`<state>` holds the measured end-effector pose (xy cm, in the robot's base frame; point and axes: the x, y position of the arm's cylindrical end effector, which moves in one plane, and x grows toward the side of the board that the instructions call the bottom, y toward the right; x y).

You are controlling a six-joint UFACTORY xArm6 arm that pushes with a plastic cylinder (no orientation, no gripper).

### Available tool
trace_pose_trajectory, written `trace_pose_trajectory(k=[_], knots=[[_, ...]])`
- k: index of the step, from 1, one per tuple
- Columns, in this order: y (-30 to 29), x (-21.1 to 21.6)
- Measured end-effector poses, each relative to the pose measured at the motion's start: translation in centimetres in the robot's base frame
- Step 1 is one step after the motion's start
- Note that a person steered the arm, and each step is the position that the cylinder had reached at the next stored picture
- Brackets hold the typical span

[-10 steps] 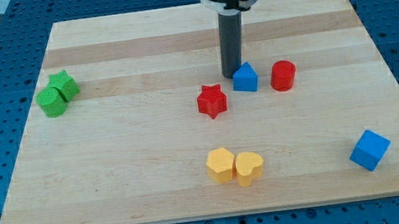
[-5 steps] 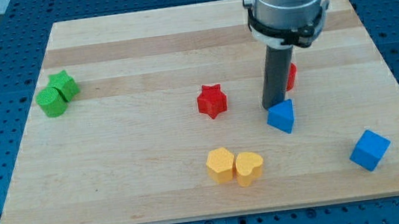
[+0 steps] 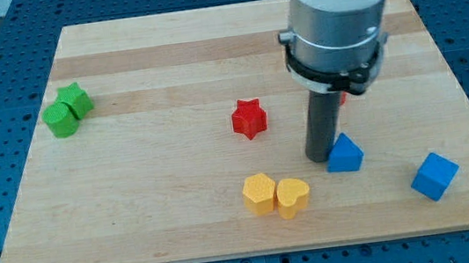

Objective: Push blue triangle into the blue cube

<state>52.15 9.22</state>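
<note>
The blue triangle (image 3: 344, 153) lies on the wooden board right of centre, toward the view's bottom. The blue cube (image 3: 434, 176) sits further to the view's right and a little lower, with a gap between the two. My tip (image 3: 321, 158) rests on the board touching the triangle's left side, so the triangle lies between my tip and the cube.
A red star (image 3: 249, 118) lies left of the rod. A red block (image 3: 342, 94) is mostly hidden behind the rod. A yellow block (image 3: 259, 193) and a yellow heart (image 3: 293, 196) sit at the bottom centre. Two green blocks (image 3: 66, 110) lie at the far left.
My tip has moved down and to the right across the board, pushing the blue triangle from beside the red block toward the blue cube. The other blocks have not moved.
</note>
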Motion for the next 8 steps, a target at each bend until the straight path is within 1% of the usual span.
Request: trace_pose_trajectory(k=[1, 4, 8], knots=[[1.4, 0.6], [5.5, 0.6], [7.4, 0.6]])
